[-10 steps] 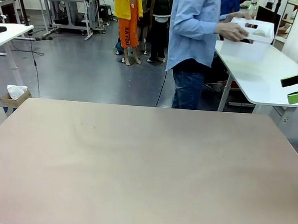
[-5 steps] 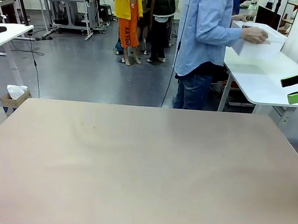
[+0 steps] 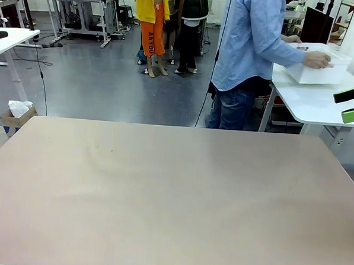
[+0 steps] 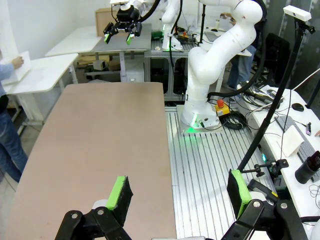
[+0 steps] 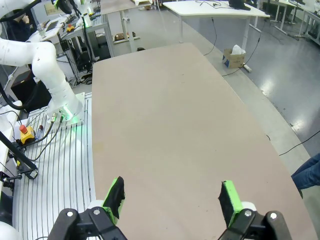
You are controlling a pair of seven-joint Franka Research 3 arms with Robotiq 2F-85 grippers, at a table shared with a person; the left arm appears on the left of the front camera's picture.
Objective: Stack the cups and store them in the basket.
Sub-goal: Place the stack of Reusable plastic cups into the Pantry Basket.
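Both tools stood wide open, holding nothing — left tool [image 4: 177,192], right tool [image 5: 172,197] — person's hand [image 3: 318,59] on the basket [image 3: 318,66] at a side table [image 3: 306,98].

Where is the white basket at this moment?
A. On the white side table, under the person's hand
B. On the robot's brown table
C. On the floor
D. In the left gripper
A: the basket sits on the white side table with the person's hand on its rim.
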